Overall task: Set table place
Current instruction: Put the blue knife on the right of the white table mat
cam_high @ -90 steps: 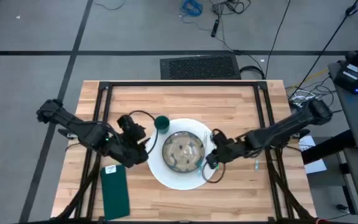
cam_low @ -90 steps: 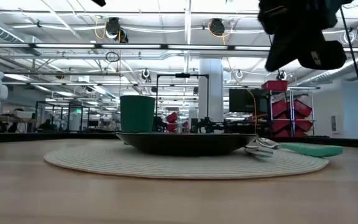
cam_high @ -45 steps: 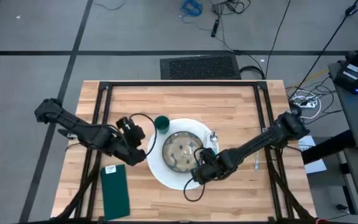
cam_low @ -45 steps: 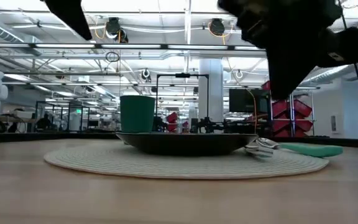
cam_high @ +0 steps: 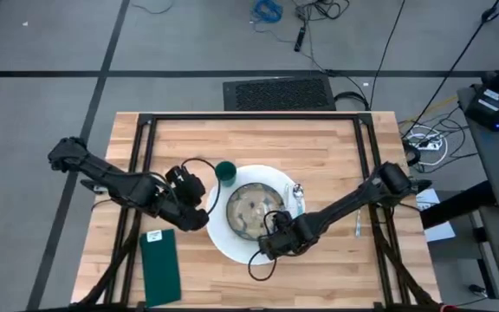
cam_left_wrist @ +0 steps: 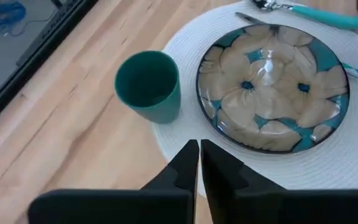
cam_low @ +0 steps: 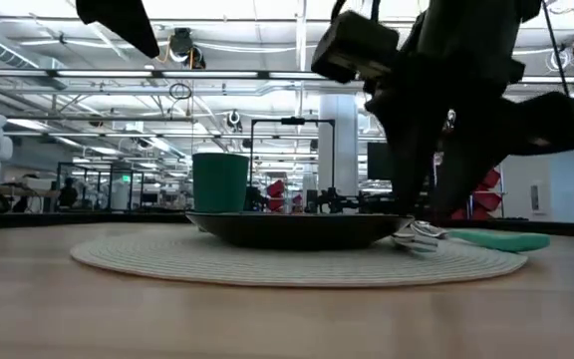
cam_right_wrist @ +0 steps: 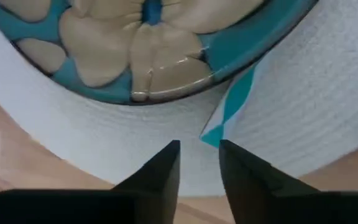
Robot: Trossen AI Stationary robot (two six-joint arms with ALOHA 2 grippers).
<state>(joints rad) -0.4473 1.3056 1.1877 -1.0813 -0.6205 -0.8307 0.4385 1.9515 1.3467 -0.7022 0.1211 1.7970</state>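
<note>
On the table (cam_high: 319, 139) lies a round white placemat (cam_high: 232, 249). On it stand a teal-and-beige flowered plate (cam_high: 251, 211) and a green cup (cam_high: 225, 172). A teal-handled spoon (cam_high: 297, 195) lies on the mat to the right of the plate. A teal-and-white strip (cam_right_wrist: 230, 106) sticks out from under the plate's near rim. My right gripper (cam_right_wrist: 199, 144) hovers low over the mat's near part, narrowly open, its fingertips on either side of that strip's end. My left gripper (cam_left_wrist: 199, 144) is shut on nothing at the mat's left edge, near the cup (cam_left_wrist: 149, 87). My right gripper comes down from above at the free end of the teal-and-white strip (cam_right_wrist: 215, 134), which lies flat on the placemat, its other end under the plate's rim. I cannot tell whether the fingers touch it.
A dark green flat rectangle with a white label (cam_high: 161, 264) lies at the table's near left. A small utensil (cam_high: 358, 227) lies on the bare wood to the right of the mat. The far half of the table is bare wood inside the black frame.
My right gripper has swung from the plate's right side, beside the spoon, around toward the table's near edge and left. It has come down over the mat's near part in front of the plate. The dishes have stayed where they were.
</note>
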